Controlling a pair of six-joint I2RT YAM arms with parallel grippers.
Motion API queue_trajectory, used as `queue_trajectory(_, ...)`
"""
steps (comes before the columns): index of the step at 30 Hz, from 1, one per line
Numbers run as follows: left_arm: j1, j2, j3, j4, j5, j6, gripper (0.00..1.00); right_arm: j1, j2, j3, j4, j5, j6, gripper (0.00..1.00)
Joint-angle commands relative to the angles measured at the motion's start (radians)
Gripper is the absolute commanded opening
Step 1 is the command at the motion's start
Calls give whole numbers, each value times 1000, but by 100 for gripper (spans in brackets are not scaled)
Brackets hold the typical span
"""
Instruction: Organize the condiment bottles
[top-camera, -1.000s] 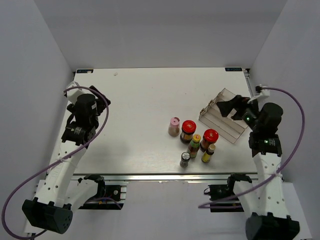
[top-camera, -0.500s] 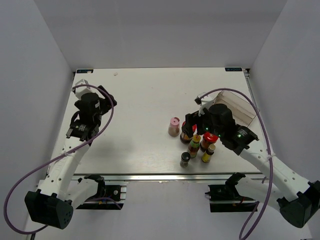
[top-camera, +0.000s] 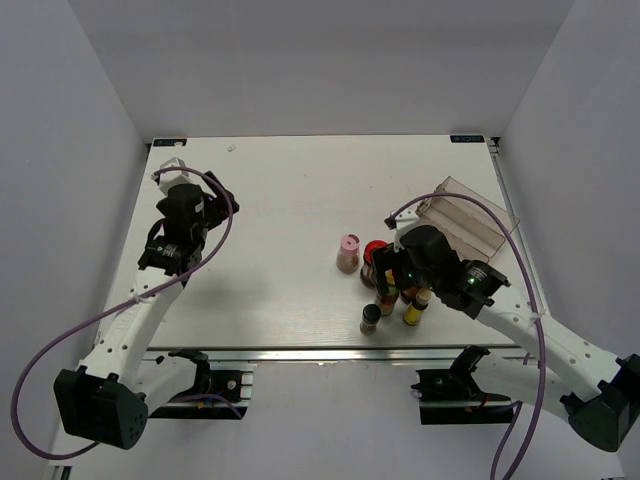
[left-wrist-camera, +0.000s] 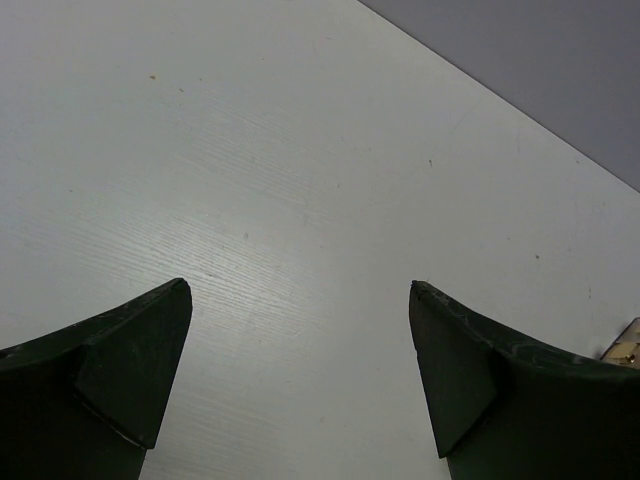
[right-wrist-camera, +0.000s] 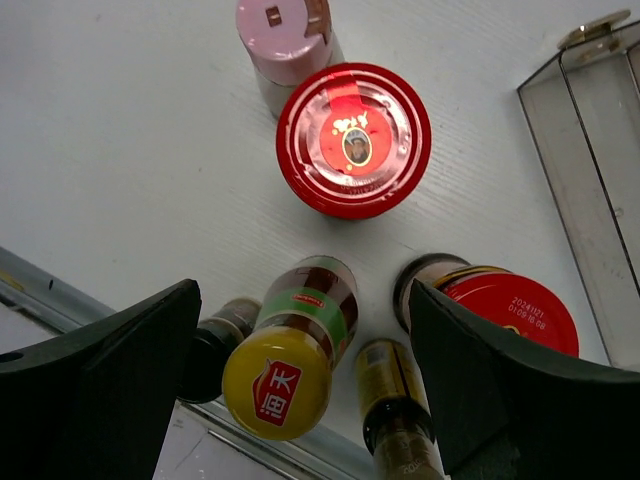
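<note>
The condiment bottles stand clustered at the table's front right. In the right wrist view I look down on a pink-capped shaker, a red-lidded jar, a yellow-capped bottle, a second red-lidded jar, a slim bottle and a dark shaker. My right gripper hangs open above them, its fingers on either side of the yellow-capped bottle and touching nothing. From above, my right gripper covers much of the cluster beside the pink shaker. My left gripper is open over bare table at far left.
A clear stepped rack stands behind the cluster toward the right edge; its corner shows in the right wrist view. The table's front rail runs just below the grey-capped shaker. White walls enclose the table on three sides.
My right arm has swung from over the rack leftward and now hovers above the bottle cluster, still open. My left arm has shifted slightly away from its base.
</note>
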Motion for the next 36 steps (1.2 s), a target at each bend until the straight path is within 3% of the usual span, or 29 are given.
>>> queue_trajectory(1,-3,-8,-6,31,30,11,98,7,2,-8,-43,44,45,89)
queue_trajectory(3,-3,-5,-5,32,35,10,98,8,2,-14,-49,58,53,88)
queue_trajectory(12,-3,1,1,43,62,5,98,14,4,-12,-69,35,59,58)
queue_trajectory(15,-3,3,6,48,72,5,98,14,-8,-9,-65,19,61,35)
queue_trajectory(21,-3,4,6,60,85,4,98,14,-42,32,-40,-38,32,14)
queue_trajectory(30,-3,7,-2,86,122,4,98,14,-54,242,29,-3,-27,0)
queue_trajectory(36,-3,33,30,90,150,19,98,14,-34,411,49,0,-117,0)
